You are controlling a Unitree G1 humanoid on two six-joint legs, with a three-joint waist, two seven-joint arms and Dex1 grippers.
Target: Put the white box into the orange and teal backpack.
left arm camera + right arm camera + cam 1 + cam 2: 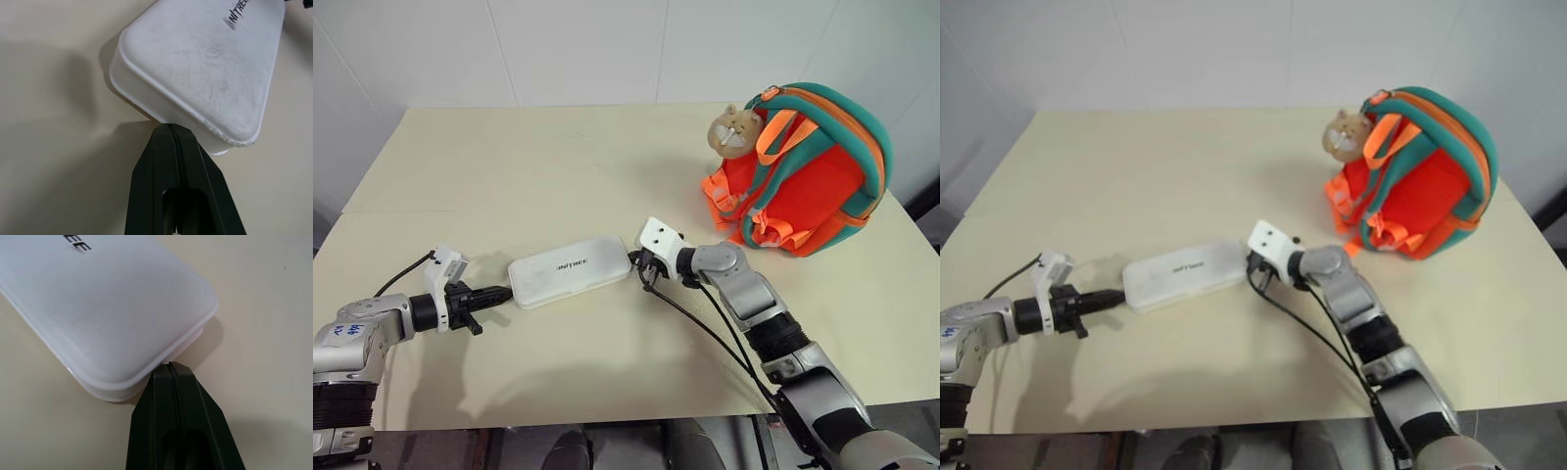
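Observation:
The white box (570, 270), flat with rounded corners and dark lettering, lies on the table (509, 157) near its middle. My left gripper (505, 293) is shut, its tip against the box's left end (161, 115). My right gripper (636, 264) is shut too, its tip touching the box's right end (146, 367). The box sits squeezed between the two tips. The orange and teal backpack (808, 171) stands upright at the far right of the table, a tan plush animal (734, 130) hanging on its left side, well apart from both grippers.
The beige table runs to a white wall at the back. A black cable (705, 328) hangs along my right arm above the tabletop. Bare table surface lies between the box and the backpack.

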